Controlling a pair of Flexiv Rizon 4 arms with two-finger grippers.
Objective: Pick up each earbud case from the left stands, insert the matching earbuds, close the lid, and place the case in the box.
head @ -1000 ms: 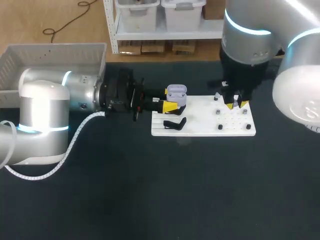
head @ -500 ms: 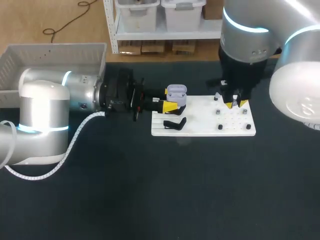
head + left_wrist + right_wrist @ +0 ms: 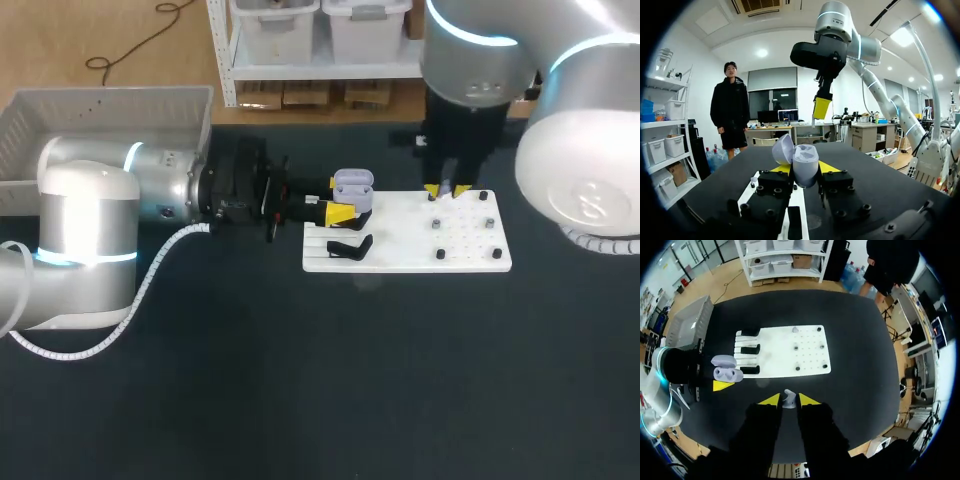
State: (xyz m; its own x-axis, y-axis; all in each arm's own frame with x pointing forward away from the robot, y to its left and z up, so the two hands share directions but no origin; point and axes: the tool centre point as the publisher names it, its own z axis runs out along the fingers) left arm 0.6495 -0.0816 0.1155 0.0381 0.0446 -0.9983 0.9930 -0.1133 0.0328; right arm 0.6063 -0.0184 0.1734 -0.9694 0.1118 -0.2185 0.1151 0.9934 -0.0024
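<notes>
Since a second ago the right arm (image 3: 560,150) has swung toward the left arm (image 3: 100,215). Its gripper has moved a little in from the white board's (image 3: 400,235) far right corner and still sits above the right part of the far edge. The left arm has kept its place.

The dark table (image 3: 300,380) carries everything. The left arm lies low across it, reaching level from the left toward the board. The right arm comes down from above. A pale grey box (image 3: 60,110) stands at the table's far left corner, behind the left arm.

The white board lies flat near the middle of the table, with small pegs (image 3: 440,255) dotted over its right half. A black stand (image 3: 350,247) sits at its left end.

The left gripper (image 3: 804,172) is closed on the lavender earbud case (image 3: 352,185), one yellow tip on each side. It holds the case above the board's left far corner. The lid stands open, and the two wells show in the right wrist view.

The right gripper (image 3: 447,190) has its fingers nearly together, pinching a small white earbud (image 3: 788,399) between the yellow tips, well above the table.
</notes>
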